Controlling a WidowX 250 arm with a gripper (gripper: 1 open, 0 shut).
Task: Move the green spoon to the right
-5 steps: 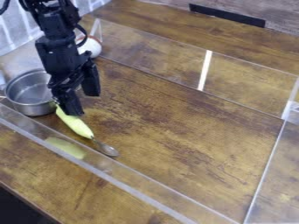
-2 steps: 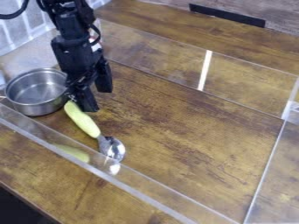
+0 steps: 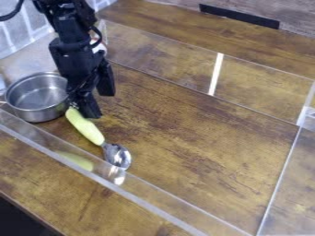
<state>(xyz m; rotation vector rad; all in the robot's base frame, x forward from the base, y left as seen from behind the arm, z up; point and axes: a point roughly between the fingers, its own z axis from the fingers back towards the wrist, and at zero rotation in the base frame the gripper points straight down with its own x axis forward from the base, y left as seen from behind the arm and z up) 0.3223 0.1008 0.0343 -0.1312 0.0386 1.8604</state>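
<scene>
**A:** Camera view puts my hand (image 3: pixel 81 103) low over the surface (image 3: pixel 197 120), near its left edge. Where's the green spoon (image 3: pixel 96 136) from where you stand?

**B:** Lying flat just below your hand, handle end up by your fingertips, the steel bowl pointing toward the front edge. The round steel pot (image 3: pixel 35 96) sits just to its left, apart from it.

**A:** My fingers are spread wide and pinching nothing. I can't tell whether a fingertip brushes the handle's top end; they overlap from this angle.

**B:** How do you reckon it'll handle?

**A:** Light and stiff, I'd judge. The handle is thick, rounded plastic, so it may roll or squirt out if I pinch off-centre. The metal bowl looks slick and thin, a poor place to grip. I'd take the handle across its middle, fingers either side.

**B:** Anything you can't make out?

**A:** The clear barrier (image 3: pixel 74 161) along the front edge throws a paler copy of the handle beneath the real one, easy to mistake. My fingertips are dark against the dark wood, and the arm runs out of the top of the view.
</scene>
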